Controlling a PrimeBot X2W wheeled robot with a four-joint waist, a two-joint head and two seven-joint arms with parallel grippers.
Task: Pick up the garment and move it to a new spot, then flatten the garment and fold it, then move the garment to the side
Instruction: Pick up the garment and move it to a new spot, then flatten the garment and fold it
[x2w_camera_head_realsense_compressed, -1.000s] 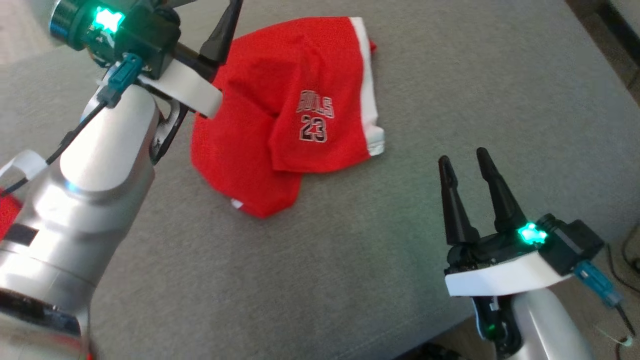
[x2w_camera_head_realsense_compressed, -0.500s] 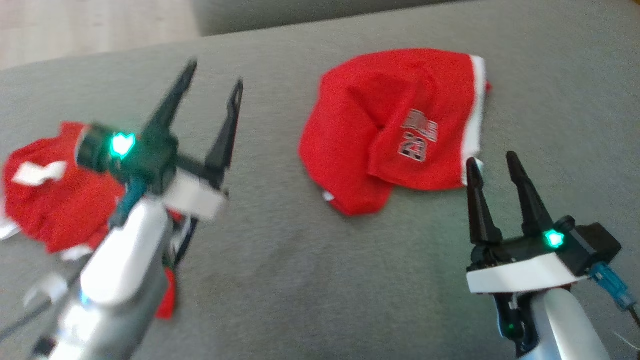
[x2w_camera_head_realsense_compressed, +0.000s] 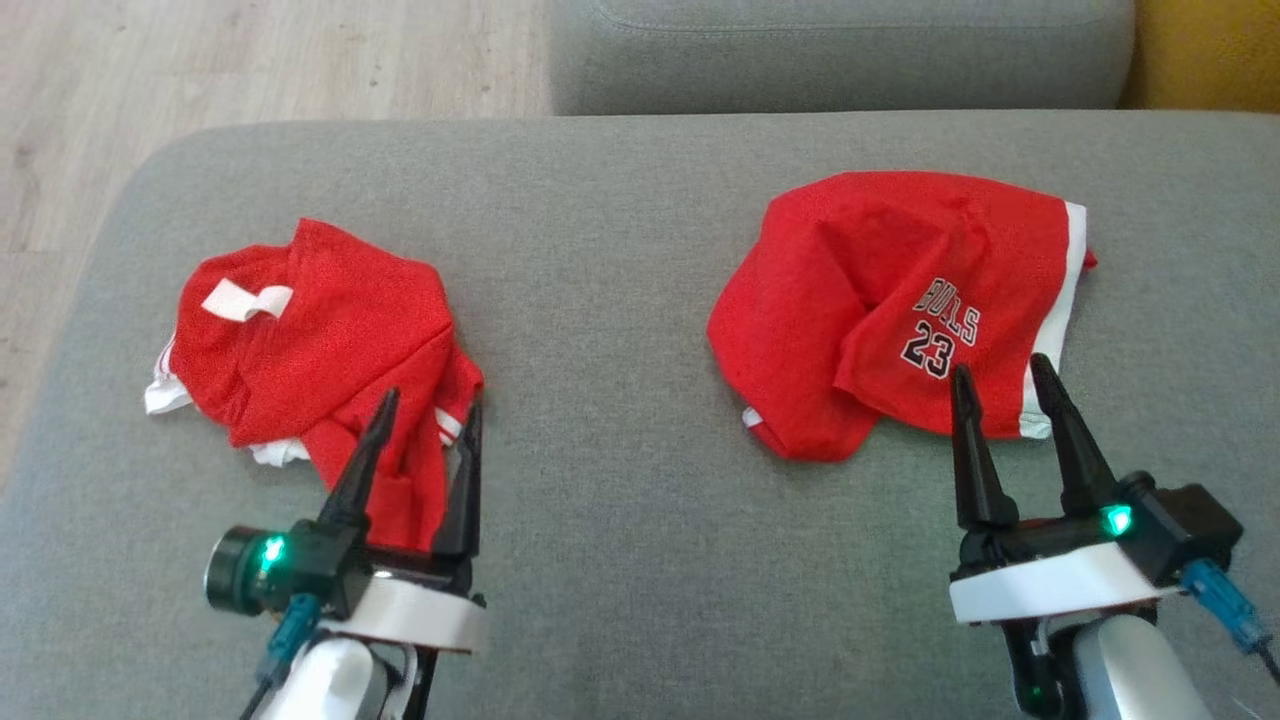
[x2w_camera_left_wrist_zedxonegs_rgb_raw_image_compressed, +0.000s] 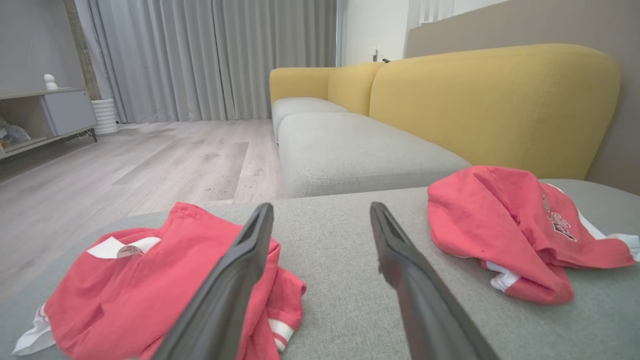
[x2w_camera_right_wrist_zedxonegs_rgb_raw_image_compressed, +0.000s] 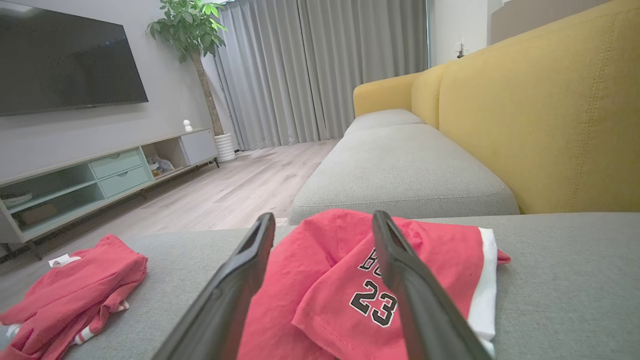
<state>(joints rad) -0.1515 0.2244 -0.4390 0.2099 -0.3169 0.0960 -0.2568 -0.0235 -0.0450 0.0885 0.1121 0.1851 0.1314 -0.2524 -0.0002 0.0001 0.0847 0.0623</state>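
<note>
Two red garments lie on the grey cushion. A crumpled one with a white tag is at the left; one printed "BULLS 23" with a white band is at the right. My left gripper is open, low near the cushion's front, its fingertips over the near edge of the crumpled garment and holding nothing. My right gripper is also open and empty, with its tips just in front of the printed garment. Each wrist view shows both garments past that gripper's fingers.
A second grey seat cushion lies beyond this one, with a yellow backrest to the right. Wood floor runs past the cushion's left edge. A TV cabinet stands across the room.
The head camera has swung, bringing the left garment into view. My left arm came down from high at the back left to low at the front. Both grippers stayed open.
</note>
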